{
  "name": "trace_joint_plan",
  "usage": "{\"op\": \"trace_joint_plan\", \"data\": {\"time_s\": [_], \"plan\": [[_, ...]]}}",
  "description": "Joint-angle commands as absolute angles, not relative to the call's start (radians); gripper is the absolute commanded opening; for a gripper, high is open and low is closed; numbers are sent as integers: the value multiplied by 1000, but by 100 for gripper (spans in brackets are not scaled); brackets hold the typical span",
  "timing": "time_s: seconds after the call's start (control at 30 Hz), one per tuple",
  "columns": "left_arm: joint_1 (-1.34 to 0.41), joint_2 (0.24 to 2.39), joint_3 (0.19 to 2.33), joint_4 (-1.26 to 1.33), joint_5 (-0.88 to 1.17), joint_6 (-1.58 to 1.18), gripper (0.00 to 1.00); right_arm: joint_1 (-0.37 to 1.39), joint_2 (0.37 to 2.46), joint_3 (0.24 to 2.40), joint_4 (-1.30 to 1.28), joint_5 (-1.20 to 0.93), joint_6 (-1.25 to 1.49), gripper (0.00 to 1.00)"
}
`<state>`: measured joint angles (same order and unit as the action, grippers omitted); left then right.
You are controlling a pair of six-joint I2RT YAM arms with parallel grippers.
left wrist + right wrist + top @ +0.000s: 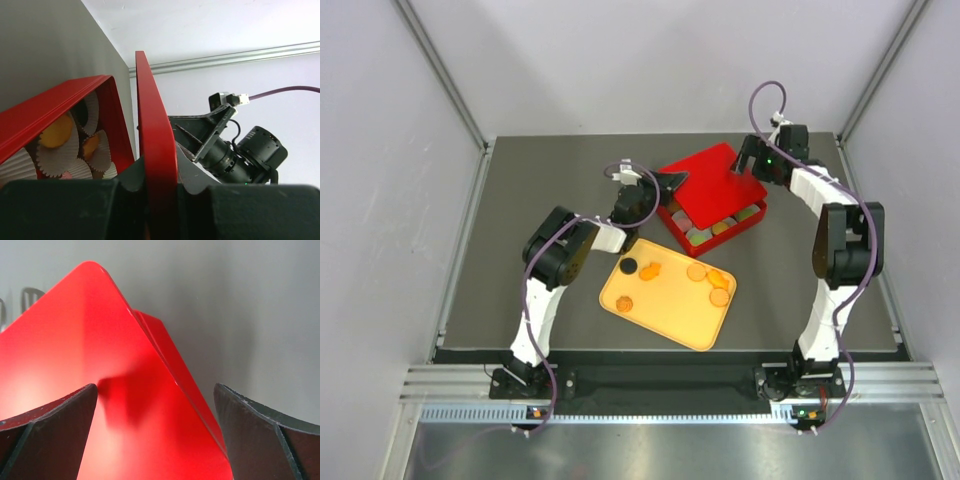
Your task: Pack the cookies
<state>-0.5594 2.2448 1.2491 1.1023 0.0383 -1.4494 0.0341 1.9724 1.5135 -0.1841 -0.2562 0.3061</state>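
A red box (752,222) sits beyond a yellow tray (692,326); white paper cups inside it hold cookies (59,131). The red lid (710,178) lies tilted across the box's far side. My left gripper (668,183) is shut on the lid's left edge (150,120), which stands pinched between the jaws (159,172). My right gripper (750,160) is open above the lid's right corner; in its wrist view the lid (100,365) shows between the spread fingers (155,405). On the tray lie a black cookie (629,266) and several orange cookies (719,296).
The dark table mat (520,250) ends at a metal frame rail (460,240) on the left. White enclosure walls stand behind and on both sides. The right arm's elbow (848,240) stands to the right of the box.
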Motion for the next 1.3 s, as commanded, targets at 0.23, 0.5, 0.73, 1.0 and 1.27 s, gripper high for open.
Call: {"op": "trace_joint_plan", "data": {"time_s": [0.23,0.5,0.73,1.0,1.27], "plan": [[-569,2240,1246,1220,37,-1506,2,17,1988,1528,-160,-262,275,100],[-569,2237,1218,1226,57,-1523,4,8,1979,1497,-152,-294,271,100],[-569,2233,1206,1218,71,-1525,8,9,1974,1474,-132,-357,285,100],[-568,2232,1215,1169,92,-1531,23,-26,1990,1462,-123,-382,298,100],[-568,2218,1209,1114,97,-1552,36,-26,1996,1451,-121,-397,299,100]]}}
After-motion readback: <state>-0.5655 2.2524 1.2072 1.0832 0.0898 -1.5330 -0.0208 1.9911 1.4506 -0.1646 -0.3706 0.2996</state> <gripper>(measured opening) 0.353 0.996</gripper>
